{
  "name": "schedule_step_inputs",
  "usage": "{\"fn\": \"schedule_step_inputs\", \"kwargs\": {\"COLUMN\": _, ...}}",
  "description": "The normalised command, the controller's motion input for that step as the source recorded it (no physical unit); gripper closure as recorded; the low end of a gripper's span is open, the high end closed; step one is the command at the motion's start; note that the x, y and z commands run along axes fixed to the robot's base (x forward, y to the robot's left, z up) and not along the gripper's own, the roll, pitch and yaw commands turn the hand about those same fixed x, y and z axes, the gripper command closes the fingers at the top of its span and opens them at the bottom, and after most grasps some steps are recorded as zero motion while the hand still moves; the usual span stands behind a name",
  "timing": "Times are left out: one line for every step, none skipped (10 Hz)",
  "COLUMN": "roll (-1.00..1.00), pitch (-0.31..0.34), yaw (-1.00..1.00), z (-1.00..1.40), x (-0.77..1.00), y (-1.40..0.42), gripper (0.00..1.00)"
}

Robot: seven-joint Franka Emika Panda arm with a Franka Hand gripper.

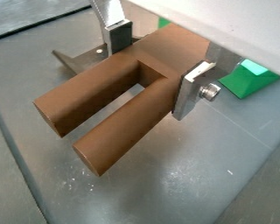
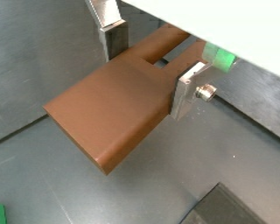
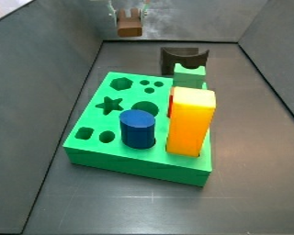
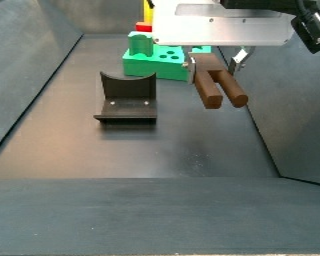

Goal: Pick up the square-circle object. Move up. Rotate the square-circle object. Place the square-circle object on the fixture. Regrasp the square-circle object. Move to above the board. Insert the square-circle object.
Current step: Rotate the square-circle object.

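Observation:
The square-circle object (image 1: 119, 101) is a dark-brown piece whose thick end splits into two long bars. My gripper (image 1: 154, 66) is shut on that thick end, one silver finger on each side, as both wrist views show (image 2: 152, 66). In a side view the object (image 4: 216, 85) hangs from the gripper (image 4: 210, 55) above the grey floor, bars slanting down. It is right of the dark fixture (image 4: 125, 97) and in front of the green board (image 4: 156, 62). From the opposite side the gripper (image 3: 131, 16) and object (image 3: 130, 27) sit far behind the board (image 3: 113, 138) and fixture (image 3: 180, 59).
A blue cylinder (image 3: 140, 127) and a tall yellow-orange block (image 3: 193, 119) stand in the board. Sloping grey walls enclose the floor on both sides. A green corner of the board (image 1: 248, 80) shows behind the gripper.

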Motion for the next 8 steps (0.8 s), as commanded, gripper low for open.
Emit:
{"fn": "schedule_step_inputs", "kwargs": {"roll": -0.04, "pitch": -0.013, "yaw": -0.24, "z": 0.0, "x": 0.0, "y": 0.02, "gripper": 1.0}}
{"fn": "schedule_step_inputs", "kwargs": {"roll": 0.0, "pitch": 0.0, "yaw": 0.0, "z": -1.0, "x": 0.0, "y": 0.0, "gripper": 1.0}}
{"fn": "schedule_step_inputs", "kwargs": {"roll": 0.0, "pitch": -0.002, "yaw": 0.03, "z": -1.0, "x": 0.0, "y": 0.0, "gripper": 1.0}}
{"fn": "schedule_step_inputs", "kwargs": {"roll": 0.0, "pitch": -0.024, "yaw": 0.03, "z": -1.0, "x": 0.02, "y": 0.0, "gripper": 1.0}}
{"fn": "schedule_step_inputs", "kwargs": {"roll": -0.01, "pitch": -0.027, "yaw": 0.03, "z": -1.0, "x": 0.02, "y": 0.0, "gripper": 1.0}}
{"fn": "schedule_step_inputs", "kwargs": {"roll": -0.03, "pitch": -0.029, "yaw": 0.02, "z": -1.0, "x": 0.03, "y": 0.0, "gripper": 1.0}}
{"fn": "schedule_step_inputs", "kwargs": {"roll": -0.04, "pitch": -0.031, "yaw": 0.01, "z": -1.0, "x": 0.04, "y": 0.0, "gripper": 1.0}}
{"fn": "schedule_step_inputs", "kwargs": {"roll": -0.06, "pitch": -0.027, "yaw": 0.01, "z": -0.88, "x": 0.05, "y": 0.0, "gripper": 1.0}}
